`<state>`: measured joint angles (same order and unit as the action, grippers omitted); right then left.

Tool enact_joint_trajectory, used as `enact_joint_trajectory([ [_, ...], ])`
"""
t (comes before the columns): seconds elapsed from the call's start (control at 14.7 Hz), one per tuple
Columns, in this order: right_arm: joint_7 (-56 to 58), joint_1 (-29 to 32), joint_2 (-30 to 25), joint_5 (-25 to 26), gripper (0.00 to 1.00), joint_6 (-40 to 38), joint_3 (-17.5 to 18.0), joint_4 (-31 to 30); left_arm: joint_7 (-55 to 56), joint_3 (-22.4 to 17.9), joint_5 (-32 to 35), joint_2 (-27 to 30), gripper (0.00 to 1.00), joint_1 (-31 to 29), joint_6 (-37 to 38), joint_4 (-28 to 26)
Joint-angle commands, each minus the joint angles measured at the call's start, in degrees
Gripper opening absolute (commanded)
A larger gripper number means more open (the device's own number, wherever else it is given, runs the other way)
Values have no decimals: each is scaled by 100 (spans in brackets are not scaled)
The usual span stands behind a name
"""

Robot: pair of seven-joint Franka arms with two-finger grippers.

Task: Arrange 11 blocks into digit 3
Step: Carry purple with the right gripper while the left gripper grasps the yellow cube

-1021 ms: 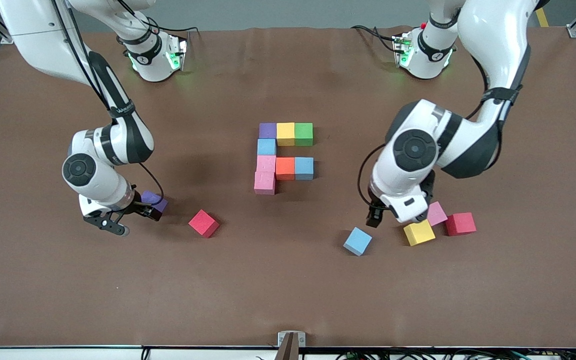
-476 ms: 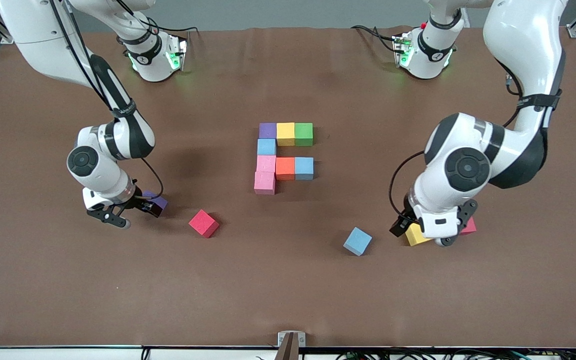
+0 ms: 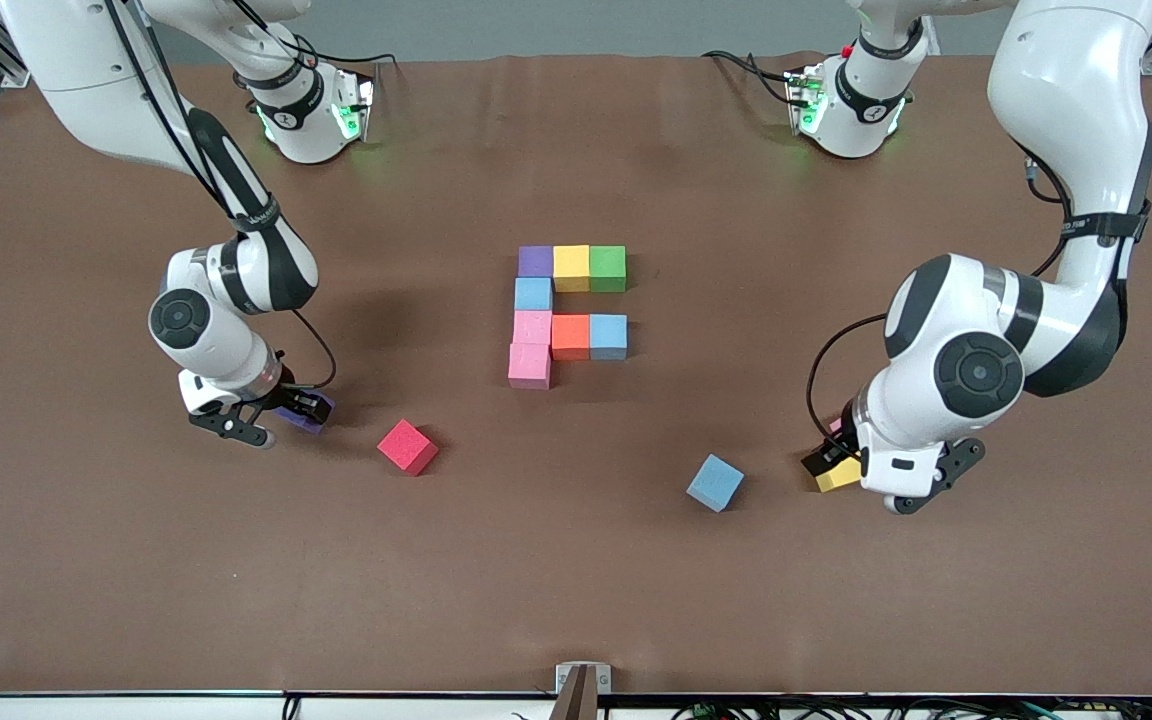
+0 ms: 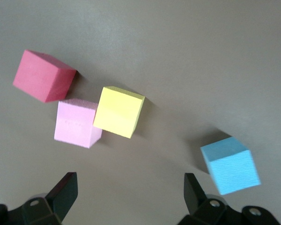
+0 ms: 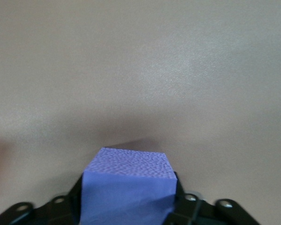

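- Right hand [image 3: 266,420] pinches a purple block [image 5: 126,190] at the tabletop [image 3: 576,560], block mostly hidden.
- Eight blocks [image 3: 570,312] sit mid-tabletop, squared, their column running toward the camera.
- Left hand [image 3: 871,478], spread, hovers over a yellow block [image 4: 119,112], half hidden.

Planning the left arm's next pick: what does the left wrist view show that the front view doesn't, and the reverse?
Only the left wrist view shows the pink block and red cube whole, beside the yellow block; the arm hides most of them from the front. Its open end effector hangs above them.

Only the front view shows the partly built digit, another red cube, and the right end effector around the purple block.

Both show the loose light blue block.
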<state>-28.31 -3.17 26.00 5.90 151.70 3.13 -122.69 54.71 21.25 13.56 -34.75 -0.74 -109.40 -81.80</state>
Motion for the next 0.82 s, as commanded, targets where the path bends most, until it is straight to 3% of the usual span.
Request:
enact_joint_trajectory([
  [0.0,80,54,-183,130,1,-130,65,-159,-626,20,94,-146,100,-197,25,138],
  [0.14,63,-95,-253,130,0,-516,92,-28,-917,20,94,-321,100,-408,-159,138],
  [0.48,54,-797,-306,60,0,-2256,127,1026,-1989,-24,85,-594,99,-663,-616,129],
  [0.75,54,-1159,-244,25,0,-2408,477,1563,-2307,-68,94,-797,99,-664,-846,129],
])
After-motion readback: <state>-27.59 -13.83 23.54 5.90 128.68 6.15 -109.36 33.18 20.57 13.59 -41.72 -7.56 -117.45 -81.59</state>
